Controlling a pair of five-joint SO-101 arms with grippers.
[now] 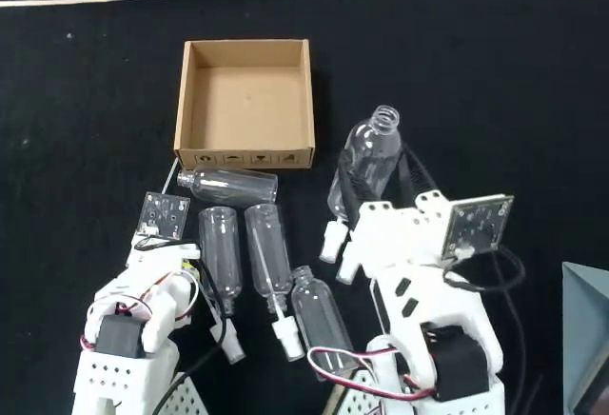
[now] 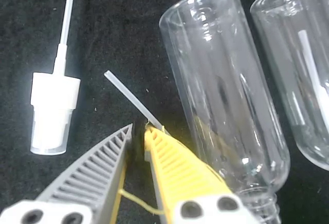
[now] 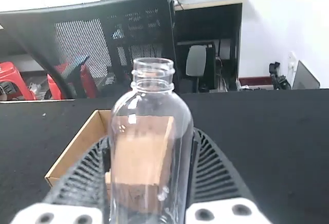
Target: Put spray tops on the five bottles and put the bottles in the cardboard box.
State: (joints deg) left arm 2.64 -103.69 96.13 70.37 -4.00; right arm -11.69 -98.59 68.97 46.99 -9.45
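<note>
While sitting open-topped on the black table [image 1: 495, 72], holds nothing at all: cardboard box [image 1: 245, 157], bare brown floor, four plain walls.

Over to the right gripper [image 3: 149, 149]: clamped on a clear bottle [image 3: 150, 106], one dark jaw on either side of the body. Neck uncapped, nothing inside. From the high view, held just off the box's near right corner, neck pointing away from the arm. Close by that arm, lying on the cloth, a white spray top [image 1: 330, 241].

Now the left gripper [image 2: 138, 129]: grey and yellow jaws nearly together, tips pinched on the end of a thin white tube [image 2: 126, 94]. Right beside the yellow jaw, a second bottle [image 2: 226, 95], flat on its side, empty, uncapped. Alongside that, a third bottle [image 2: 300, 64], white tube inside it. Off the grey jaw's side, a loose spray top [image 2: 51, 113], its tube trailing away.

Along the box's front wall, a fourth bottle [image 1: 228, 185], lying crosswise. Nearest the arms, a fifth bottle [image 1: 322, 315], also on its side.
</note>
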